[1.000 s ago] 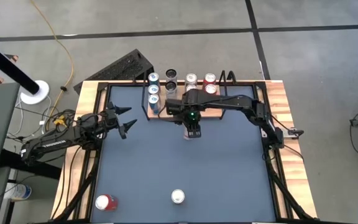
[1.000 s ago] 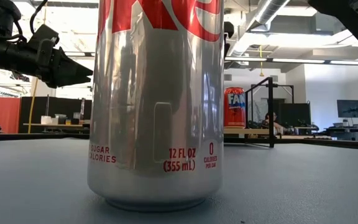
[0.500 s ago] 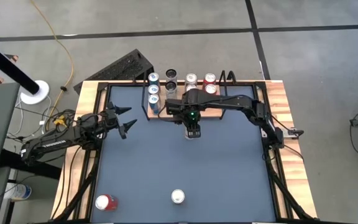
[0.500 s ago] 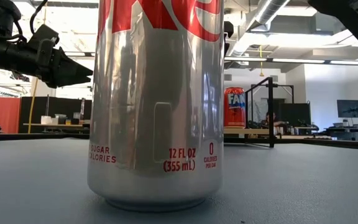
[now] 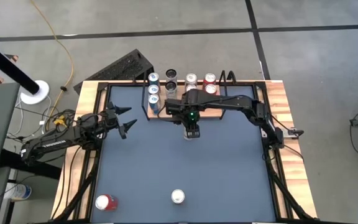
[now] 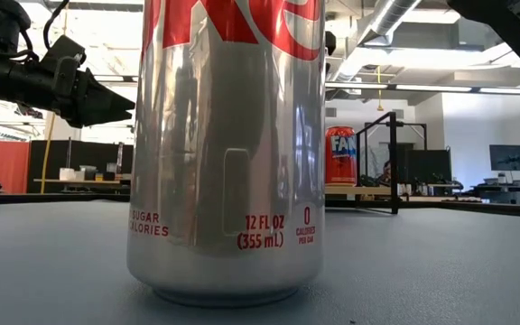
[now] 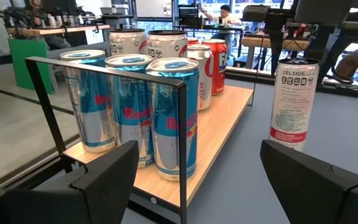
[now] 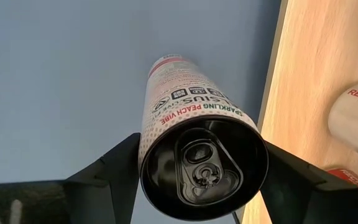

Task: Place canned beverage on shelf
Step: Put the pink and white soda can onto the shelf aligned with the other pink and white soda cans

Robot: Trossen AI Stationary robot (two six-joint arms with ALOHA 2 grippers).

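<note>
overhead, my right gripper point(image 5: 192, 133) straddles the tall white celsius can point(image 5: 192, 135) on grey-blue tabletop point(image 5: 229, 174), beside the light-wood black-railed shelf point(image 5: 161, 113). right wrist: fingers point(image 8: 114, 167) flank it, contact unclear. my left gripper point(image 5: 127, 120) waits, jaws spread, holding nothing.

I read "CELSIUS" on the tall white can point(image 7: 294, 102), "SPARKLING PEACH VIBE" on its side. Blue cans point(image 7: 171, 118) said "Red Bull". The silver can point(image 6: 227, 149) read "12 FL OZ (355 mL)", "0 CALORIES PER CAN".
</note>
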